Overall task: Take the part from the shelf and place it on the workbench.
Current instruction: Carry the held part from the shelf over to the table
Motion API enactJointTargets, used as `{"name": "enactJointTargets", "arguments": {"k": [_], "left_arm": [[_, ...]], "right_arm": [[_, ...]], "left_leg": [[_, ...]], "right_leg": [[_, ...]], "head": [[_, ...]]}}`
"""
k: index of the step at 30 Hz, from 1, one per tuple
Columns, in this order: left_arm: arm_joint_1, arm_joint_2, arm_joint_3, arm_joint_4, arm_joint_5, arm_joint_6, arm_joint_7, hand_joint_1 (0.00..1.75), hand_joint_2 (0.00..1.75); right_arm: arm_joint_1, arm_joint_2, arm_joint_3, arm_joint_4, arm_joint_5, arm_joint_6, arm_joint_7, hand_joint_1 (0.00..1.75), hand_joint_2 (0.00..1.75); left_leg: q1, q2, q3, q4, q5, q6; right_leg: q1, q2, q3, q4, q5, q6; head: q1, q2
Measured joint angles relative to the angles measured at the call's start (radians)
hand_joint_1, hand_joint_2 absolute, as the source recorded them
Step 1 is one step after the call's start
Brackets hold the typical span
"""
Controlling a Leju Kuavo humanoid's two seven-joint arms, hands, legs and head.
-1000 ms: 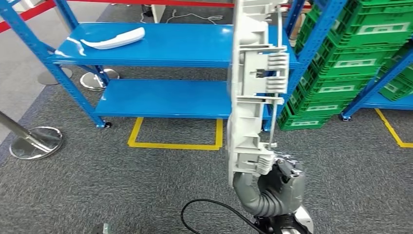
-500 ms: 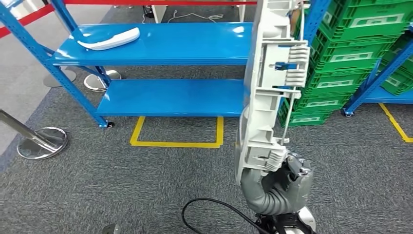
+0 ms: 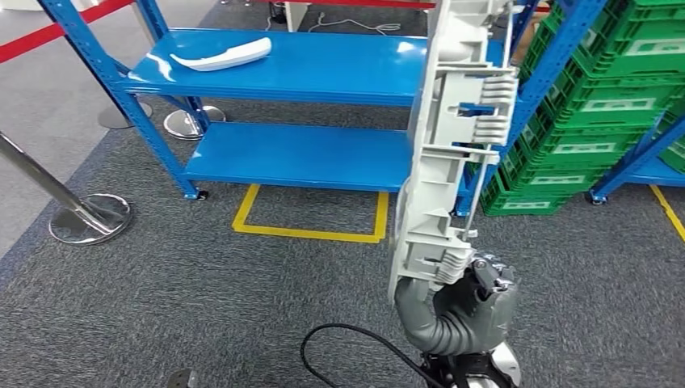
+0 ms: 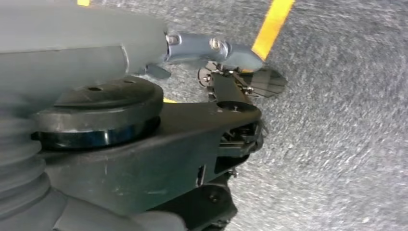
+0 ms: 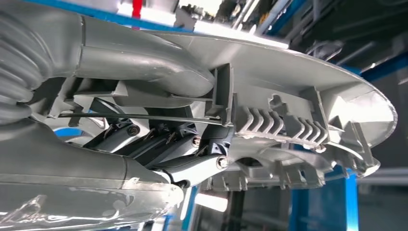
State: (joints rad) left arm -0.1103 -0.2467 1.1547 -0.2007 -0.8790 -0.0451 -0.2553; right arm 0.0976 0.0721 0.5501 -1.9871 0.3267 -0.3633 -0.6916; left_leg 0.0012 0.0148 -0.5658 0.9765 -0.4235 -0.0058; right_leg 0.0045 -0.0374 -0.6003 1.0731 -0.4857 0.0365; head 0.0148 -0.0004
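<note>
so the right hand point(image 3: 472, 295) has the part point(image 3: 448, 153), a long grey-white plastic moulding with ribs and clips, and is holding it upright by its lower end, well off the floor, out in front of the blue shelf point(image 3: 323, 73). in the right wrist view the thick thumb point(image 5: 144, 72) lies pressed along one face of the part point(image 5: 288, 106) and the darker fingers point(image 5: 183, 144) curl in behind it, so it's properly clamped. a second white curved piece point(image 3: 222, 55) lies on the shelf's top level near the back left corner. stacked green crates point(image 3: 598, 97) sit just to the right of the shelf, a yellow taped outline point(image 3: 311, 218) marks the grey carpet in front of its lower level, and a chrome post base point(image 3: 89, 218) stands off to the left. a black cable point(image 3: 347, 347) loops on the carpet near the arm. left hand point(image 4: 226, 115) hangs over the carpet; can't tell how its fingers lie from that close-up.
</note>
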Motion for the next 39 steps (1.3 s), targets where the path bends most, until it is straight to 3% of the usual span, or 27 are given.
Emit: {"name": "enactJointTargets", "arguments": {"k": [3,4,5,7,9,11,13,15,17,19,20,22,24,26,28,30,32,34,35,36,37,39], "left_arm": [[0.000,-0.001,0.000,0.000,0.000,-0.001,0.000,0.00,1.75],[0.001,-0.001,0.000,0.000,0.000,-0.001,-0.001,0.00,1.75],[0.003,-0.001,0.000,0.000,0.000,-0.001,-0.001,0.00,1.75],[0.004,-0.002,0.000,0.000,0.000,-0.001,-0.001,0.00,1.75],[0.002,-0.002,0.000,0.000,0.000,-0.001,-0.002,0.00,1.75],[0.002,-0.001,0.000,0.000,0.000,0.000,-0.003,0.00,1.75],[0.004,-0.001,0.000,0.000,0.000,0.001,-0.003,0.00,1.75],[0.005,-0.002,0.000,0.000,0.000,0.002,-0.004,0.00,1.75],[0.004,-0.003,0.000,0.000,0.000,0.001,-0.004,0.00,1.75],[0.004,-0.002,-0.001,0.000,0.000,0.000,-0.005,0.00,1.75],[0.005,-0.002,-0.001,0.000,0.000,-0.001,-0.006,0.00,1.75],[0.006,-0.002,-0.001,0.000,0.000,-0.002,-0.006,0.00,1.75],[0.003,-0.001,-0.001,0.000,-0.001,-0.003,-0.007,0.00,1.75],[0.000,-0.001,-0.001,0.000,-0.001,-0.004,-0.008,0.00,1.75],[0.001,-0.001,-0.001,0.000,-0.001,-0.005,-0.009,0.00,1.75],[0.003,-0.002,-0.001,0.000,-0.001,-0.005,-0.009,0.00,1.75],[0.002,-0.003,-0.001,0.000,-0.001,-0.005,-0.010,0.00,1.75],[0.001,-0.003,-0.001,0.000,-0.001,-0.006,-0.011,0.00,1.75],[0.001,-0.003,-0.001,0.000,-0.001,-0.007,-0.012,0.00,1.75],[0.002,-0.003,-0.001,0.000,-0.002,-0.007,-0.012,0.00,1.75],[0.003,-0.003,-0.001,0.000,-0.002,-0.007,-0.012,0.00,1.75],[0.002,-0.003,-0.001,0.000,-0.003,-0.008,-0.012,0.00,1.75]], "right_arm": [[0.005,0.000,0.000,0.000,0.000,-0.001,0.000,1.75,1.75],[0.007,0.000,0.000,0.000,0.000,-0.001,0.000,1.75,1.75],[0.008,0.000,0.000,0.000,0.000,-0.001,0.000,1.75,1.75],[0.008,0.000,0.000,0.000,0.000,-0.003,0.000,1.75,1.75],[0.009,0.000,0.000,0.000,0.000,-0.005,0.000,1.75,1.75],[0.010,0.000,0.000,0.000,0.000,-0.005,0.000,1.75,1.75],[0.011,0.000,-0.001,0.000,0.001,-0.006,0.000,1.75,1.75],[0.010,0.001,-0.001,0.000,0.001,-0.006,0.000,1.75,1.75],[0.011,0.002,-0.003,0.000,0.001,-0.009,0.001,1.75,1.75],[0.012,0.003,-0.005,0.000,0.003,-0.012,0.001,1.75,1.75],[0.012,0.003,-0.005,0.000,0.004,-0.013,0.002,1.75,1.75],[0.012,0.003,-0.006,0.000,0.005,-0.016,0.004,1.75,1.75],[0.012,0.003,-0.006,0.000,0.008,-0.017,0.006,1.75,1.75],[0.012,0.003,-0.006,0.000,0.010,-0.019,0.007,1.75,1.75],[0.011,0.003,-0.006,0.000,0.013,-0.020,0.008,1.75,1.75],[0.011,0.003,-0.006,0.000,0.014,-0.020,0.009,1.75,1.75],[0.012,0.003,-0.006,0.000,0.017,-0.021,0.010,1.75,1.75],[0.013,0.003,-0.006,0.000,0.019,-0.021,0.013,1.75,1.75],[0.013,0.003,-0.006,0.000,0.020,-0.021,0.014,1.75,1.75],[0.013,0.003,-0.006,0.000,0.020,-0.021,0.015,1.75,1.75],[0.013,0.003,-0.006,0.000,0.020,-0.021,0.015,1.75,1.75],[0.013,0.003,-0.006,0.000,0.022,-0.022,0.016,1.75,1.75]], "left_leg": [[0.002,-0.028,-0.008,0.000,0.006,0.007],[0.002,-0.038,-0.009,0.001,0.007,0.007],[0.003,-0.050,-0.010,0.001,0.009,0.005],[0.006,-0.075,-0.010,0.002,0.012,-0.001],[0.007,-0.099,-0.017,0.007,0.016,-0.013],[0.009,-0.118,-0.029,0.009,0.023,-0.028],[0.014,-0.130,-0.038,0.006,0.030,-0.041],[0.011,-0.098,-0.059,0.045,0.002,-0.050],[0.008,-0.046,-0.114,0.163,-0.065,-0.055],[0.008,-0.029,-0.166,0.282,-0.113,-0.057],[0.008,-0.027,-0.169,0.297,-0.111,-0.056],[0.006,-0.013,-0.116,0.215,-0.061,-0.050],[-0.002,0.041,-0.038,0.081,-0.013,-0.038],[-0.010,0.073,-0.010,0.018,-0.003,-0.024],[-0.010,0.050,-0.015,0.011,0.001,-0.012],[-0.005,0.026,-0.016,0.006,0.008,0.000],[-0.002,0.000,-0.018,0.005,0.013,0.008],[-0.001,-0.028,-0.021,0.005,0.015,0.011],[-0.001,-0.042,-0.021,0.005,0.016,0.010],[0.001,-0.058,-0.021,0.006,0.017,0.009],[0.003,-0.074,-0.021,0.008,0.018,0.006],[0.007,-0.103,-0.025,0.016,0.018,-0.004]], "right_leg": [[-0.004,0.031,-0.083,0.194,-0.096,0.009],[-0.005,0.032,-0.099,0.232,-0.106,0.010],[-0.006,0.033,-0.097,0.231,-0.095,0.011],[-0.012,0.049,-0.037,0.120,-0.032,0.013],[-0.023,0.100,0.027,-0.007,0.009,0.015],[-0.024,0.128,0.043,-0.043,0.012,0.009],[-0.022,0.106,0.039,-0.042,0.019,-0.006],[-0.022,0.080,0.038,-0.046,0.024,-0.020],[-0.019,0.051,0.035,-0.047,0.026,-0.029],[-0.015,0.022,0.030,-0.047,0.028,-0.033],[-0.014,0.009,0.029,-0.047,0.028,-0.033],[-0.012,-0.016,0.030,-0.047,0.028,-0.033],[-0.006,-0.036,0.032,-0.045,0.026,-0.029],[0.001,-0.056,0.032,-0.044,0.024,-0.021],[0.002,-0.074,0.033,-0.045,0.022,-0.010],[-0.002,-0.041,0.024,-0.017,-0.003,0.001],[-0.006,0.014,-0.021,0.092,-0.065,0.007],[-0.006,0.033,-0.078,0.217,-0.115,0.010],[-0.007,0.034,-0.089,0.239,-0.115,0.012],[-0.009,0.036,-0.081,0.221,-0.095,0.013],[-0.012,0.043,-0.055,0.165,-0.060,0.014],[-0.023,0.086,0.010,0.029,-0.003,0.019]], "head": [[0.005,0.000],[0.005,0.000],[0.005,0.000],[0.006,0.000],[0.007,0.000],[0.008,0.000],[0.008,0.000],[0.001,0.000],[-0.007,0.000],[-0.008,0.000],[-0.008,0.000],[-0.008,0.000],[-0.008,0.000],[-0.008,0.000],[-0.006,0.000],[-0.003,0.000],[0.003,0.000],[0.006,0.000],[0.006,0.000],[0.006,0.000],[0.006,0.000],[0.007,0.000]]}}
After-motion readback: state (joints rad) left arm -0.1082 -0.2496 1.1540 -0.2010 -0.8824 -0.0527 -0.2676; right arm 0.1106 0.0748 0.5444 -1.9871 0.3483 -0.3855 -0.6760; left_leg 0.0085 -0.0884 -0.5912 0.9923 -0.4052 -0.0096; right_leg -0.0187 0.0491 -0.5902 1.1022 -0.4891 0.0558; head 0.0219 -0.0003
